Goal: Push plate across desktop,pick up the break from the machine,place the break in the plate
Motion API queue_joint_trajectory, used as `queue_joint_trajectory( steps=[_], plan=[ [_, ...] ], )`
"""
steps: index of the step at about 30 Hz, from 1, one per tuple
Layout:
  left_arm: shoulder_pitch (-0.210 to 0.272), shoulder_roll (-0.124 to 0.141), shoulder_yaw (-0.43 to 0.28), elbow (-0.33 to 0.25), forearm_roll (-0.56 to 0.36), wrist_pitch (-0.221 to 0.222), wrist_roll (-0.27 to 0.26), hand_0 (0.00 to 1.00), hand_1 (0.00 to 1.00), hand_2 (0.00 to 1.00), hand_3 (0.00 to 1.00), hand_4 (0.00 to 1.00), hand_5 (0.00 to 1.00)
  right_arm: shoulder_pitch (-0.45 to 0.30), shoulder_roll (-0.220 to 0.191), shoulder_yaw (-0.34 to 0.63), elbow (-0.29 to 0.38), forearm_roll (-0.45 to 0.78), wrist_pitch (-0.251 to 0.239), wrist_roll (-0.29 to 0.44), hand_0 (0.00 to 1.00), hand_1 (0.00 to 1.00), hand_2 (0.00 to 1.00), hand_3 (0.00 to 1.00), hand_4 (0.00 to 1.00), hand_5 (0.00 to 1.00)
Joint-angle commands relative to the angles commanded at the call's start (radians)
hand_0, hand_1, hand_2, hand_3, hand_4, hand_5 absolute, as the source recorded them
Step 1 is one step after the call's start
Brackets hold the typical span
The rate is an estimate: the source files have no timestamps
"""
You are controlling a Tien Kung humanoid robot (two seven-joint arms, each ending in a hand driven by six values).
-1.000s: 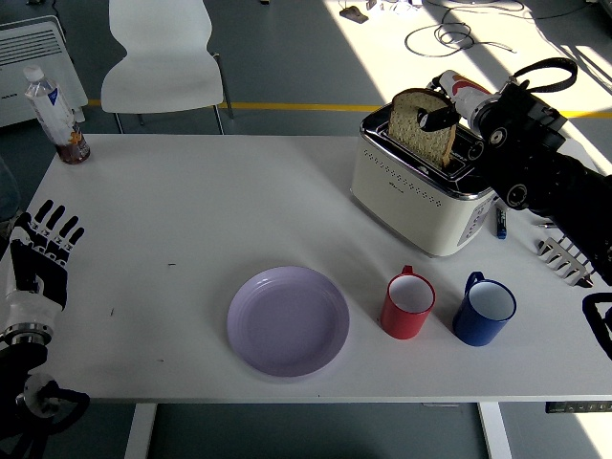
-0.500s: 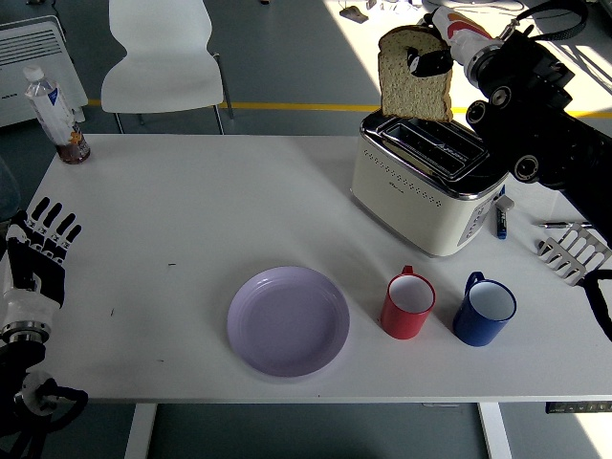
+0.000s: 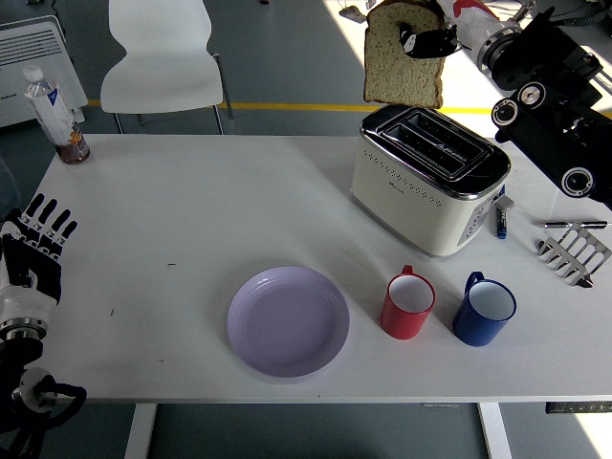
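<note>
clearly, the right hand [image 3: 426,33] is clamped on the bread slice [image 3: 402,67], pinched near its upper edge at the far right of the scene, with the slice hanging upright and fully clear of the toaster [image 3: 427,182] directly below it. nothing of the slice is seen inside the slots. the purple plate [image 3: 288,320] lies well apart, nearer and to the left, close to the table's near edge, with a red mug [image 3: 409,306] just beside it on the right and a blue mug [image 3: 484,309] beyond that. a carry toward the plate is judged to be the step in hand. to do it well, the pinch should be kept firm, the slice kept high enough to pass over the toaster's near edge and the red mug, and the bread lowered flat over the plate's middle before the fingers are parted. the left hand [image 3: 31,263] is held above the table's left edge, fingers spread and holding nothing.
</note>
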Motion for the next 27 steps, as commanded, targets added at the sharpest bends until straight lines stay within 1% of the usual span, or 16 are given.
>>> queue_joint_trajectory(
  steps=[1, 3, 6, 8, 10, 12, 14, 17, 18, 19, 24, 25, 27],
  plan=[
    [0.001, -0.001, -0.002, 0.000, 0.000, 0.000, 0.000, 0.800, 0.823, 0.892, 0.874, 0.506, 0.998, -0.007, -0.009, -0.010, 0.019, 0.011, 0.008, -0.004, 0.299, 0.375, 0.429, 0.487, 0.389, 0.139],
    [0.004, -0.002, -0.006, -0.001, 0.000, 0.000, 0.000, 0.800, 0.823, 0.892, 0.874, 0.506, 0.998, -0.033, -0.045, -0.063, 0.102, 0.084, 0.043, -0.013, 0.299, 0.375, 0.429, 0.487, 0.389, 0.139],
    [0.006, -0.003, -0.006, -0.002, 0.000, 0.000, 0.000, 0.800, 0.823, 0.892, 0.874, 0.506, 0.998, -0.049, -0.073, -0.126, 0.202, 0.170, 0.074, -0.011, 0.299, 0.375, 0.429, 0.487, 0.389, 0.139],
    [0.008, -0.002, -0.004, -0.002, 0.000, 0.000, 0.000, 0.801, 0.824, 0.892, 0.875, 0.507, 0.998, -0.055, -0.082, -0.165, 0.231, 0.213, 0.088, -0.010, 0.300, 0.374, 0.430, 0.486, 0.388, 0.138],
    [0.014, -0.001, 0.000, -0.002, 0.000, 0.000, 0.000, 0.801, 0.824, 0.892, 0.875, 0.507, 0.998, -0.061, -0.092, -0.224, 0.259, 0.276, 0.103, -0.005, 0.300, 0.374, 0.430, 0.486, 0.388, 0.138],
    [0.018, -0.001, 0.003, -0.001, 0.000, 0.001, 0.000, 0.801, 0.824, 0.892, 0.875, 0.507, 0.998, -0.065, -0.094, -0.265, 0.276, 0.313, 0.108, -0.001, 0.300, 0.374, 0.430, 0.486, 0.388, 0.138],
    [0.019, -0.001, 0.003, -0.001, 0.000, 0.001, 0.000, 0.800, 0.824, 0.892, 0.875, 0.508, 0.998, -0.066, -0.094, -0.275, 0.279, 0.321, 0.109, 0.000, 0.306, 0.376, 0.429, 0.486, 0.384, 0.142],
    [0.034, -0.003, 0.014, 0.002, 0.000, 0.002, -0.001, 0.800, 0.824, 0.892, 0.875, 0.508, 0.998, -0.086, -0.070, -0.354, 0.296, 0.396, 0.111, 0.024, 0.306, 0.376, 0.429, 0.486, 0.384, 0.142],
    [0.035, -0.003, 0.015, 0.002, 0.000, 0.001, -0.001, 0.800, 0.824, 0.892, 0.875, 0.508, 0.998, -0.087, -0.067, -0.364, 0.296, 0.404, 0.111, 0.027, 0.306, 0.376, 0.429, 0.486, 0.384, 0.142],
    [0.037, -0.003, 0.018, 0.002, 0.000, 0.001, -0.001, 0.800, 0.824, 0.892, 0.875, 0.508, 0.998, -0.092, -0.057, -0.383, 0.293, 0.415, 0.110, 0.039, 0.327, 0.376, 0.432, 0.489, 0.376, 0.135],
    [0.037, -0.002, 0.024, 0.003, 0.000, 0.001, -0.001, 0.800, 0.824, 0.892, 0.875, 0.508, 0.998, -0.107, -0.016, -0.434, 0.274, 0.465, 0.100, 0.090, 0.327, 0.376, 0.432, 0.489, 0.376, 0.135],
    [0.036, -0.003, 0.023, 0.003, 0.000, 0.001, -0.001, 0.801, 0.824, 0.891, 0.874, 0.509, 0.998, -0.110, -0.007, -0.444, 0.269, 0.475, 0.100, 0.102, 0.376, 0.411, 0.462, 0.500, 0.358, 0.151],
    [0.034, -0.004, 0.022, 0.004, 0.000, 0.002, 0.000, 0.801, 0.824, 0.891, 0.874, 0.509, 0.998, -0.116, 0.006, -0.458, 0.260, 0.483, 0.097, 0.119, 0.376, 0.411, 0.462, 0.500, 0.358, 0.151]
  ],
)
